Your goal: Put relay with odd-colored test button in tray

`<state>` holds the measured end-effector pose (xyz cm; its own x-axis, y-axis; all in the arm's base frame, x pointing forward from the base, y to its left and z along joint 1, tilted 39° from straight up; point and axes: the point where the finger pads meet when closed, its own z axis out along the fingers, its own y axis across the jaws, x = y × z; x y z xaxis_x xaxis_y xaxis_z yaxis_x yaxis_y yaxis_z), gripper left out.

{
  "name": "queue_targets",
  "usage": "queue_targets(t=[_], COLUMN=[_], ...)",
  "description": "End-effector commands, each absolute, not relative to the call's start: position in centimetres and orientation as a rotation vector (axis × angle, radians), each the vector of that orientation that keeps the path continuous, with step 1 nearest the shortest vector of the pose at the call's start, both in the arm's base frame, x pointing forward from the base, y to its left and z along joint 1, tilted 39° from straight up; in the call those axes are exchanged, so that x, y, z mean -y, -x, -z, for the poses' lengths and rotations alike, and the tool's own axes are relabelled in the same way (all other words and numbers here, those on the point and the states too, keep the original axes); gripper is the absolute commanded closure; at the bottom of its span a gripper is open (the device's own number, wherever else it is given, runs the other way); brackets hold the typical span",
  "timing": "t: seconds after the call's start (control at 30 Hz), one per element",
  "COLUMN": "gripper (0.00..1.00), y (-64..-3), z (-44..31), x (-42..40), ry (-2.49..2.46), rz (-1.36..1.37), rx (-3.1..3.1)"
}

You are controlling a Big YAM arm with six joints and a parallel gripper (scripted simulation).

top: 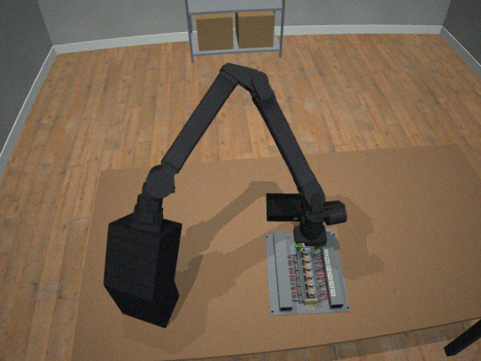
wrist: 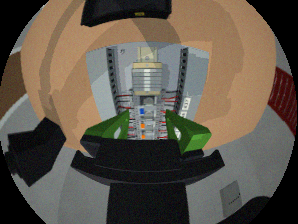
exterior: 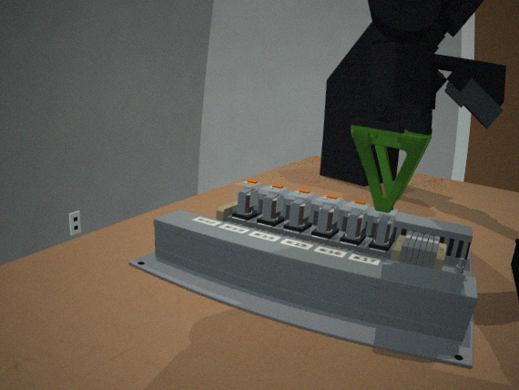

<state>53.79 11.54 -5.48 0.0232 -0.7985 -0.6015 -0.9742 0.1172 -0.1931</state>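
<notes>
A grey relay panel point(top: 308, 274) lies on the bench with a row of relays. Several relays have orange test buttons point(exterior: 302, 191). The relay at the far end point(exterior: 383, 228) has a blue button, which shows in the wrist view point(wrist: 141, 111). My gripper point(exterior: 387, 205) points straight down over this relay with its green fingertips at the level of the relay's top. In the wrist view the fingers stand apart on either side of the blue button. The gripper is open and holds nothing. A black tray point(top: 282, 207) stands open side up just behind the panel.
The arm's black base point(top: 141, 266) stands at the bench's left. Grey wire ducts point(exterior: 273, 260) run along both sides of the relay row. A terminal block point(exterior: 421, 248) sits next to the blue-button relay. A shelf with boxes point(top: 234, 29) stands far back.
</notes>
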Motion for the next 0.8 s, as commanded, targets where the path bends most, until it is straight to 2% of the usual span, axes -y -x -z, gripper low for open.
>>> queue_targets(t=[0.0, 0.77], gripper=[0.41, 0.41], y=[-55.0, -55.2], z=[4.0, 5.9], x=[-11.0, -12.7], ry=[1.697, 1.712], rz=[-0.358, -0.367], rx=[-1.808, -1.799])
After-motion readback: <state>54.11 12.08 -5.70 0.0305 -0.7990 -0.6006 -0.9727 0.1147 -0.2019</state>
